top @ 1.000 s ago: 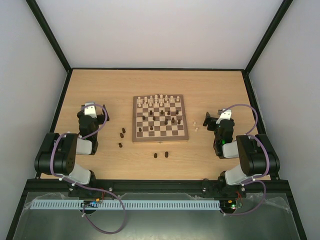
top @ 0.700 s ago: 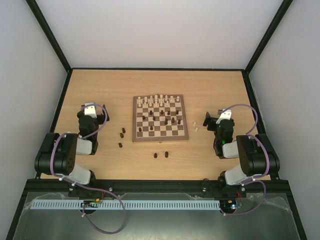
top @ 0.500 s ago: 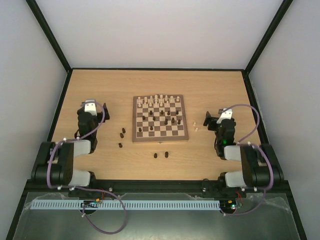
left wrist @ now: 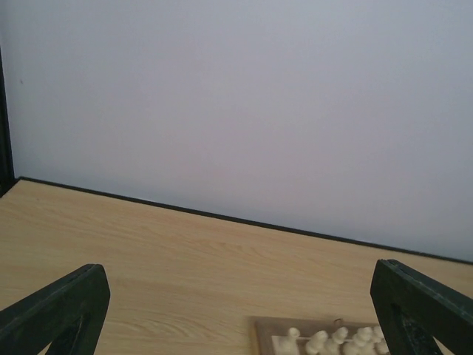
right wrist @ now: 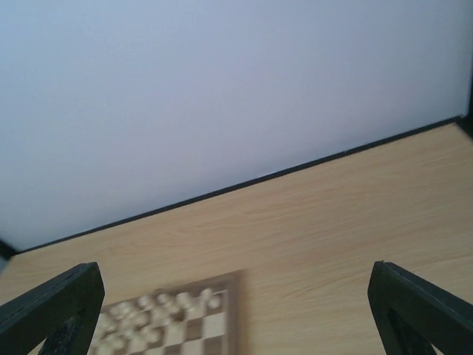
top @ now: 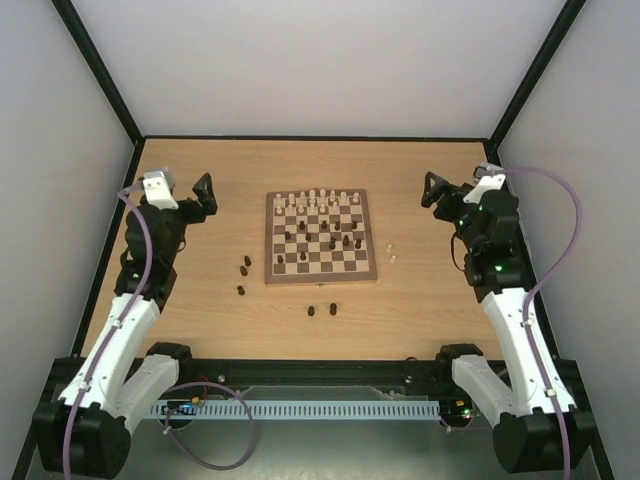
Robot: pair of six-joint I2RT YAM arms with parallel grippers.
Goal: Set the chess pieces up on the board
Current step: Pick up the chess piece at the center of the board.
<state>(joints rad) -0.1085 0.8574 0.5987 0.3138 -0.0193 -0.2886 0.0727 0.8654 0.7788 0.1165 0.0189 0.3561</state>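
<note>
The board [top: 271,238] lies in the middle of the table. Pale chess pieces [top: 315,200] fill its far rows and dark ones [top: 335,238] stand scattered on the nearer squares. More dark pieces stand off the board at its left [top: 243,266] and in front [top: 322,310]. Two pale ones [top: 391,251] stand at its right. My left gripper [top: 197,203] hangs open above the table left of the board's far corner. My right gripper [top: 443,198] hangs open to the right. Both wrist views show wide-apart fingers [left wrist: 63,310] [right wrist: 421,307] with nothing between them, and a far corner of the board [left wrist: 260,334] [right wrist: 235,318].
A black frame edges the table and white walls [top: 320,60] close it in on three sides. Bare tabletop [left wrist: 148,251] stretches from each gripper to the back wall. Purple cables [top: 560,230] loop off both arms.
Both arms have unfolded from their low tucked pose and risen. The grippers have swung up and toward the far side of the table, still open. No piece has moved.
</note>
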